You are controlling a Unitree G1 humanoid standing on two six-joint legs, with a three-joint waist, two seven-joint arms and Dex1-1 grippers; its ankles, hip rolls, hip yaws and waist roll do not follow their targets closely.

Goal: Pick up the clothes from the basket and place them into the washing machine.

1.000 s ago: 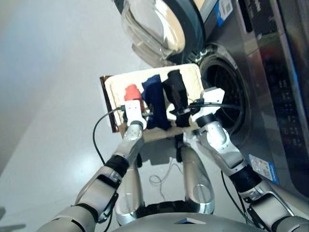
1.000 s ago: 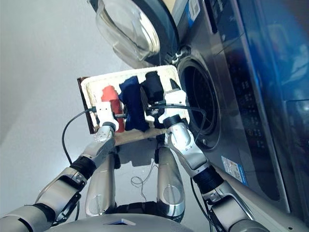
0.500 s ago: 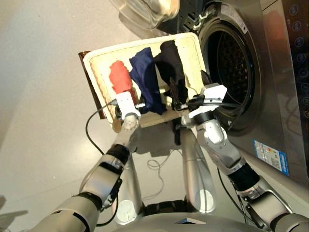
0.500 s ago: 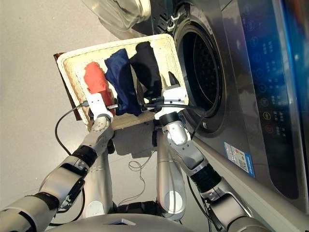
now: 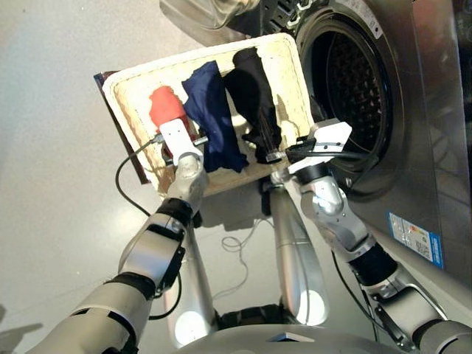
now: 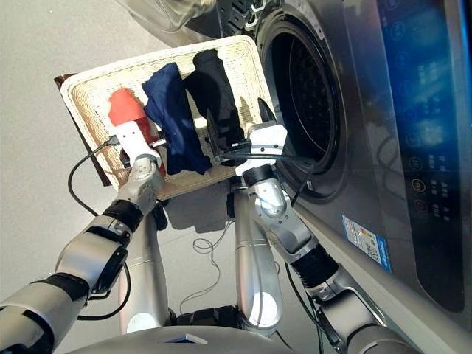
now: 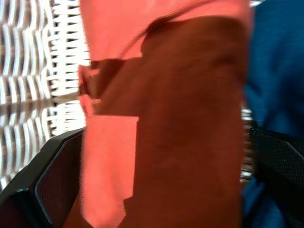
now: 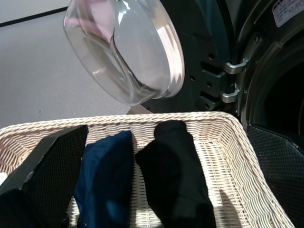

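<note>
The cream wicker basket (image 5: 291,74) stands in front of the washing machine (image 5: 413,110), beside its open drum hole (image 5: 346,88). Three clothes lie side by side in it: coral-red (image 5: 164,105), navy (image 5: 210,110) and black (image 5: 254,96). My left gripper (image 7: 166,137) is open, low over the coral garment's near end, and the cloth (image 7: 161,95) fills the space between its fingers (image 7: 57,190). My right gripper (image 5: 284,133) is open above the basket's near right corner, by the black garment's (image 8: 175,171) near end, with nothing in it.
The round glass door (image 8: 128,52) hangs open beyond the basket's far rim. A dark frame (image 5: 110,110) shows at the basket's left side. A loose cable (image 5: 236,247) lies on the grey floor. A blue label (image 5: 417,240) is on the machine's front.
The head view has tilted, shifting the whole picture. My left gripper has stayed over the near part of the coral garment. The right gripper stays by the black garment.
</note>
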